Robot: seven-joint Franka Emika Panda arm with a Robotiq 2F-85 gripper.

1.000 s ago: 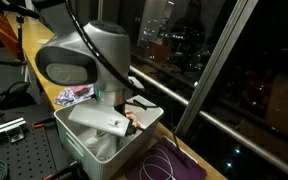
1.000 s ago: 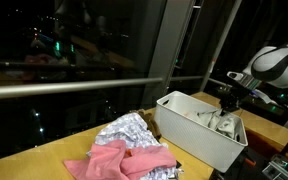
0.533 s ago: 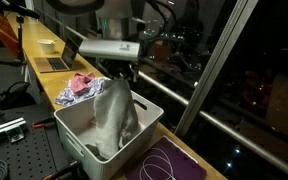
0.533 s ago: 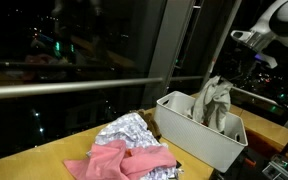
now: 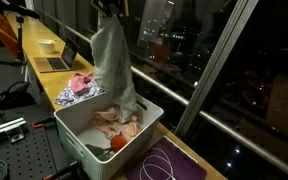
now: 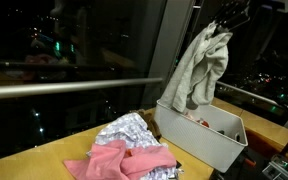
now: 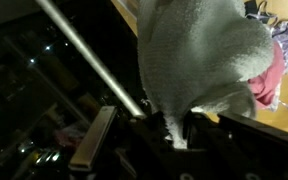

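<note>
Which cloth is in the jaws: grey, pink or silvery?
The grey towel, hanging over the white bin; the pink cloth and silvery cloth lie beside it.

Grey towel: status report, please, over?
Tool shut on grey towel. It hangs high over white bin. Pink cloth lies on table, apart from bin.

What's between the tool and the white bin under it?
Only the grey towel. Gripped in the shut tool, it hangs down to about the rim of the white bin, as seen in both exterior views.
</note>
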